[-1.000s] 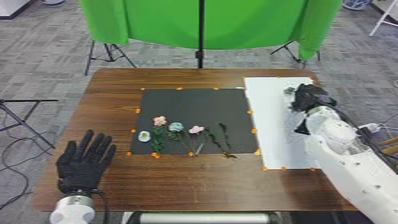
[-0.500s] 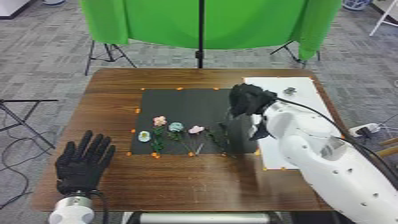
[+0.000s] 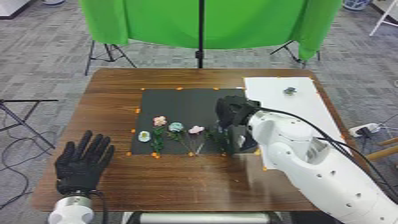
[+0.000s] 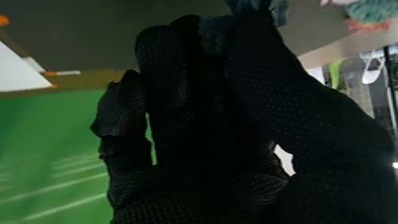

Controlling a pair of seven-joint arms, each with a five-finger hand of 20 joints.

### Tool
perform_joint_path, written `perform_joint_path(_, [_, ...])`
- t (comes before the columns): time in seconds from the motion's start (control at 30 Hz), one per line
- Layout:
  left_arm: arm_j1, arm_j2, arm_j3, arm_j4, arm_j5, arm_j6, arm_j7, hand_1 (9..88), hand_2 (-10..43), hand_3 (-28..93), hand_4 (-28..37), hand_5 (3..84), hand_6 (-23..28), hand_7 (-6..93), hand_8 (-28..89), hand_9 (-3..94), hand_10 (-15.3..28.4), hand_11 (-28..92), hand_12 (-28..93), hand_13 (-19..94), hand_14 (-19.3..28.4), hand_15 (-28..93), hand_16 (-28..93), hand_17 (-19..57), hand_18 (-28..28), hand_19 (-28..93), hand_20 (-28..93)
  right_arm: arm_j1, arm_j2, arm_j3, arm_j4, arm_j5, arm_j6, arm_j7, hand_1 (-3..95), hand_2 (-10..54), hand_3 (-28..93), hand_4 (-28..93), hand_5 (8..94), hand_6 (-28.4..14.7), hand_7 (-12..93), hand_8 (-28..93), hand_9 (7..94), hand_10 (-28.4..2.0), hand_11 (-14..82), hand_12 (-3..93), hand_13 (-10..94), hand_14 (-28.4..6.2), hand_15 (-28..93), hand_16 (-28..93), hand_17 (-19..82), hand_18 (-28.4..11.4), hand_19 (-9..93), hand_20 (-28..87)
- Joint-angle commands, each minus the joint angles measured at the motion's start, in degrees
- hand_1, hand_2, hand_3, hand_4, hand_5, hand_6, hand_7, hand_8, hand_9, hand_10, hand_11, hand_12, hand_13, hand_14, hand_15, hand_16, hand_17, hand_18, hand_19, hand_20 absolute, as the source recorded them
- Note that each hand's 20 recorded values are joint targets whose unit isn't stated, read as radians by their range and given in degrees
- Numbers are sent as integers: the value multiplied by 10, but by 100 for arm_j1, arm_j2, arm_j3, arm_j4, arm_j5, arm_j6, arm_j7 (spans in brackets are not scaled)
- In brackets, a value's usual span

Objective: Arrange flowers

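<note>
While the L hand (image 3: pixel 80 167) is flat & open, the R hand (image 3: pixel 233 110) is narrowed on a flower.
Head view: L hand near brown wood table's (image 3: pixel 133 185) near-left corner; R hand over blk square mat's (image 3: pixel 182 102) right part, w/ coral-pink (image 3: pixel 160 121), pale-blue (image 3: pixel 176 127) & light-pink (image 3: pixel 196 129) flowers beside it. R wrist view: thumb & fingers pinch a blue-grey petalled flower (image 4: pixel 279 12).

Two pink flowers (image 3: pixel 160 121), one mat (image 3: pixel 187 106), one sheet (image 3: pixel 274 86)
</note>
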Motion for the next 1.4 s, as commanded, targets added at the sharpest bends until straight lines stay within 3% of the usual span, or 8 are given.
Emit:
perform_joint_path(0.03, [41, -32, 9, 39, -12, 137, -61, 259, 144, 794, -283, 402, 89, 110, -103, 407, 166, 247, 121, 316, 173, 411, -65, -68, 146, 365, 134, 6, -44, 3, 28, -75, -95, -186, 577, -95, 728, -283, 639, -28, 486, -35, 703, -134, 236, 402, 627, -88, 591, 357, 346, -214, 886, 390])
perform_joint_path(0.23, [-41, -50, 58, 60, -17, 68, -83, 259, 145, 794, -283, 404, 89, 110, -104, 408, 166, 248, 121, 316, 173, 412, -66, -68, 146, 365, 134, 13, -71, -128, 145, -227, -121, -272, 579, -95, 728, -283, 618, -28, 480, -53, 691, -130, 211, 386, 613, -87, 591, 358, 337, -212, 878, 384])
perform_joint_path(0.33, [-70, -46, 57, 55, 16, 153, -86, 260, 146, 792, -283, 403, 89, 110, -103, 408, 166, 248, 121, 316, 173, 413, -66, -68, 146, 365, 134, 27, -71, -133, 201, -295, -118, -254, 573, -95, 735, -283, 613, -27, 410, -76, 684, -134, 211, 373, 609, -87, 594, 354, 336, -213, 878, 381])
perform_joint_path(0.57, [-15, -56, 19, 45, -21, 163, -49, 261, 148, 792, -283, 406, 89, 111, -104, 410, 167, 249, 120, 317, 174, 414, -67, -69, 146, 366, 134, -14, -12, -70, 165, -233, -96, -167, 562, -95, 744, -283, 609, -23, 259, -168, 658, -140, 254, 328, 601, -91, 605, 346, 336, -215, 883, 376])
perform_joint_path(1.07, [-47, -94, 32, 57, -8, 152, -33, 260, 150, 792, -283, 407, 90, 111, -104, 412, 167, 249, 120, 317, 173, 415, -68, -68, 146, 369, 133, -184, 97, 243, -177, -205, 52, -3, 504, -95, 785, -283, 541, -19, 120, -129, 630, -168, 316, 208, 597, -120, 637, 305, 329, -224, 882, 369])
perform_joint_path(1.2, [-74, -89, 62, 67, 2, 106, -17, 260, 150, 794, -283, 407, 90, 111, -104, 412, 166, 250, 120, 318, 174, 415, -68, -68, 146, 368, 132, -130, 208, 449, -91, -377, 577, 318, 465, -95, 811, -283, 517, -50, 92, -115, 634, -175, 286, 191, 597, -132, 658, 253, 333, -231, 889, 366])
perform_joint_path(1.33, [-85, -80, 50, 73, 19, 86, 11, 260, 149, 794, -283, 406, 90, 110, -104, 412, 166, 250, 120, 318, 173, 415, -68, -68, 146, 367, 132, 98, 202, 753, 482, -504, 1367, 607, 440, -95, 831, -283, 494, -56, 91, -111, 570, -190, 216, 169, 552, -144, 612, 180, 330, -232, 889, 351])
perform_joint_path(1.4, [-93, -66, 49, 73, 15, 60, 53, 260, 149, 794, -283, 405, 89, 110, -104, 411, 166, 249, 119, 318, 173, 414, -68, -68, 146, 367, 132, 347, 144, 1001, 721, -211, 774, 702, 433, -95, 839, -283, 457, -58, 86, -109, 507, -190, 155, 154, 510, -147, 535, 141, 321, -235, 877, 340])
